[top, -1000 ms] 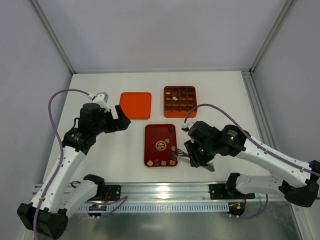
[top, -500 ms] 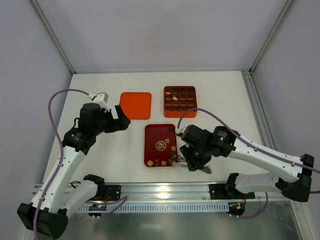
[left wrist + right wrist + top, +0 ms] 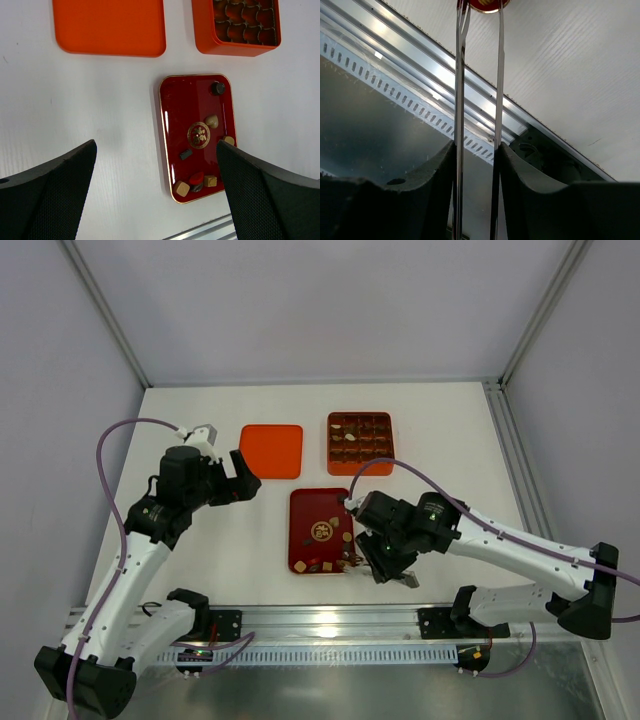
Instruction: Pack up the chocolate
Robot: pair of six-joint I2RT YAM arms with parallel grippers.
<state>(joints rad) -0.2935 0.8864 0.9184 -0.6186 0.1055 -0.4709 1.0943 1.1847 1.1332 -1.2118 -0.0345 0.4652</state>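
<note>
Chocolate (image 3: 212,121) sits loose on the red tray (image 3: 172,125). My right gripper (image 3: 476,155) clamps the tweezers (image 3: 499,75). I'd straddle one near-right piece, then squeeze gently. My left gripper (image 3: 156,147) gapes wide, empty.

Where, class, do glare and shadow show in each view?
Left wrist view: a white glare streak on the dark red tray. Right wrist view: bright glare on the metal rail behind the tongs, fingers dark below. Top view: bright glare on the metal rail at the table's front edge.
</note>
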